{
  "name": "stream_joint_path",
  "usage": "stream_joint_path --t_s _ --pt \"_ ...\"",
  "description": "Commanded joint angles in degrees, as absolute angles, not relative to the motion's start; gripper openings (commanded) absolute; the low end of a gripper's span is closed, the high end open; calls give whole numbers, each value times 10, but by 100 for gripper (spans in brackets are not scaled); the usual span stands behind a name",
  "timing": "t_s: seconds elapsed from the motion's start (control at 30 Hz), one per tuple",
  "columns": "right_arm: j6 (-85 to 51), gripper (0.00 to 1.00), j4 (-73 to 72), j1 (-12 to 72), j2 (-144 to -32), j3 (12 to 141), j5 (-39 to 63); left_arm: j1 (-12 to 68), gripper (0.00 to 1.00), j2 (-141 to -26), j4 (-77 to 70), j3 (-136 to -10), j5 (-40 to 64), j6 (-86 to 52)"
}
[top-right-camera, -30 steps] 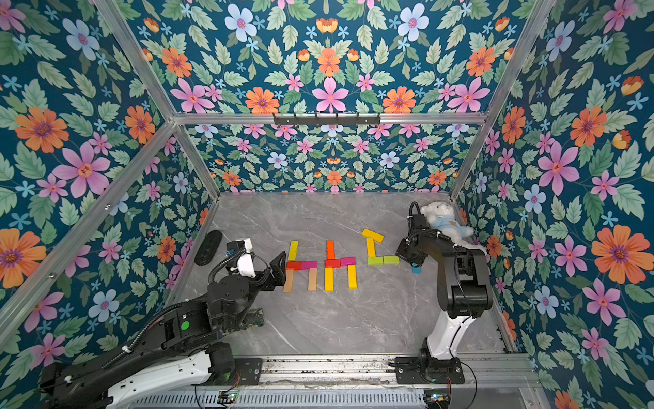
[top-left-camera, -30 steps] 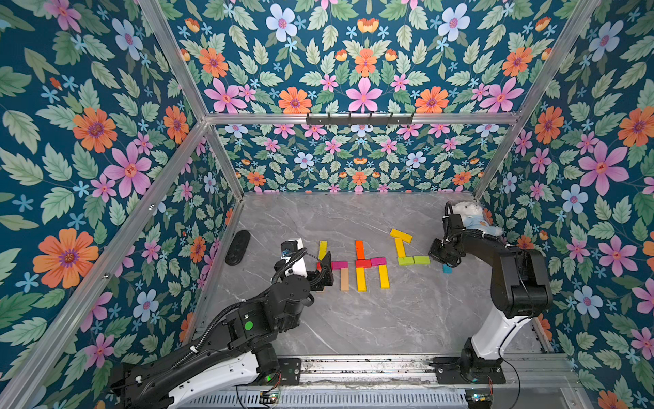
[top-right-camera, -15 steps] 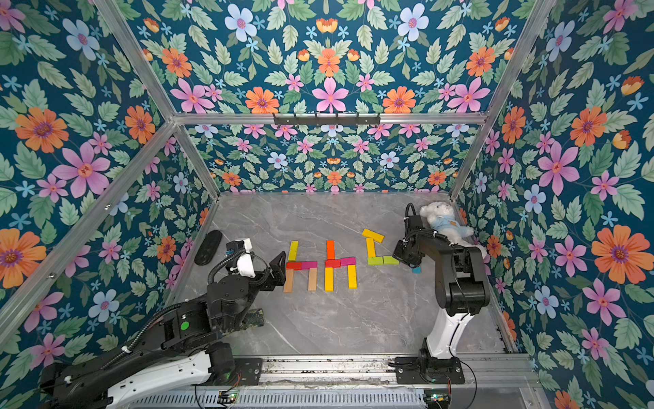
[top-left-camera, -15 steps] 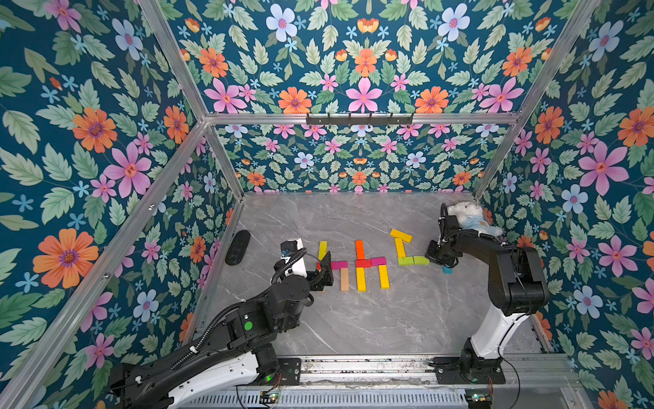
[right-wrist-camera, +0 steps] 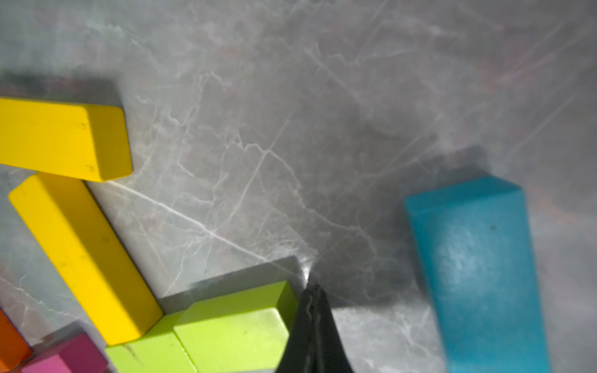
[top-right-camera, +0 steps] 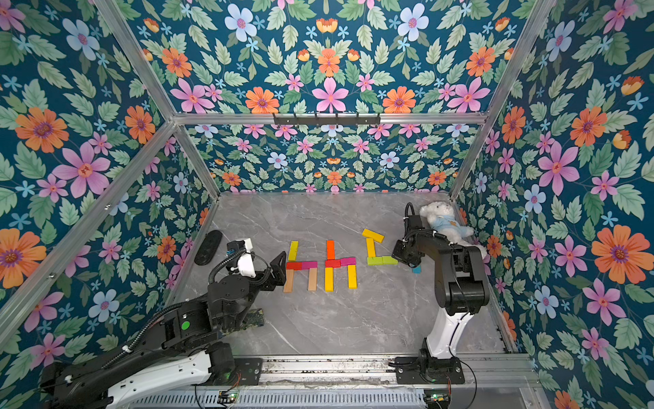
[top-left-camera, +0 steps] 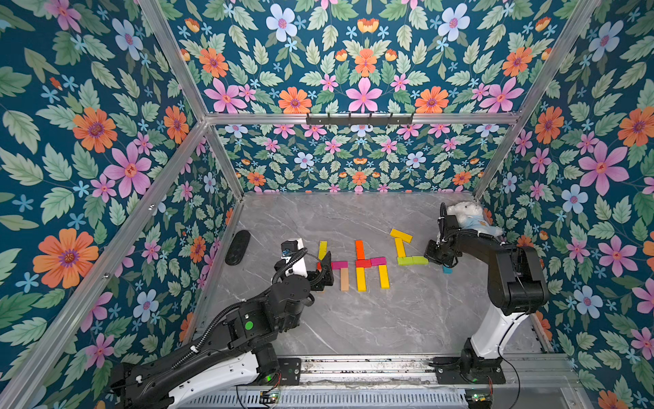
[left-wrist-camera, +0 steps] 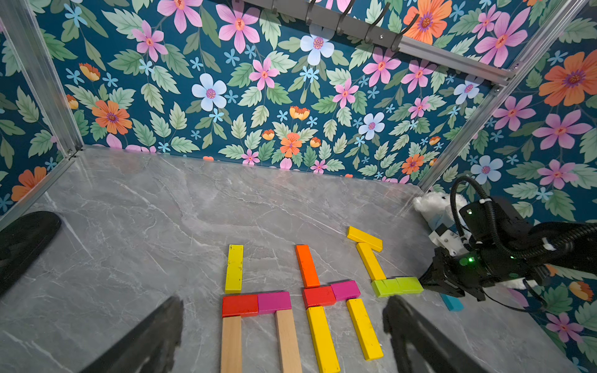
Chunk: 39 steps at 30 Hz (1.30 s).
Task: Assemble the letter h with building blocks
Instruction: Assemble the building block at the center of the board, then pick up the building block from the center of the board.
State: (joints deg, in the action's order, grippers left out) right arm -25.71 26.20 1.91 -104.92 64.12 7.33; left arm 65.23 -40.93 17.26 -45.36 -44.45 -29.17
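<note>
Your right tool (right-wrist-camera: 311, 310) has slid, pinched shut, up to the end of the green blocks (right-wrist-camera: 226, 326); blue block (right-wrist-camera: 478, 268) lies flat on the tabletop (top-left-camera: 389, 318) just beyond it, wall side, nearest that arm; left tool (left-wrist-camera: 282, 303) gapes wide, well apart

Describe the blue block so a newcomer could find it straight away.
Start at the white plush bear in the far right corner. Nearer the camera, beside the shut right gripper, lies the blue block. It is the only blue piece, touching no other block.
</note>
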Motion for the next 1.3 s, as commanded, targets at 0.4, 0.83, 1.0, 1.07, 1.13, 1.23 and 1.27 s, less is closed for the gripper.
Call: stream_joint_path --t_s 0.4,0.83,1.0,1.07,1.13,1.23,1.27 --pt "-271 69 330 -27 -963 655 -15 652 99 -417 164 -459 -437 -293" --pt "-240 66 333 -54 -1028 639 12 653 99 -412 168 -454 -426 -297" --pt "-231 57 325 -43 -1030 625 7 652 100 -409 170 -454 -426 -298" --pt "-229 51 327 -39 -1034 624 1 652 99 -409 171 -455 -426 -297" --pt "-229 43 325 -39 -1034 621 0 652 99 -409 172 -455 -427 -298" --pt "-228 33 323 -35 -1025 617 -3 653 99 -409 173 -454 -427 -298" --pt "-228 30 321 -35 -1021 616 -3 653 100 -409 173 -455 -427 -298"
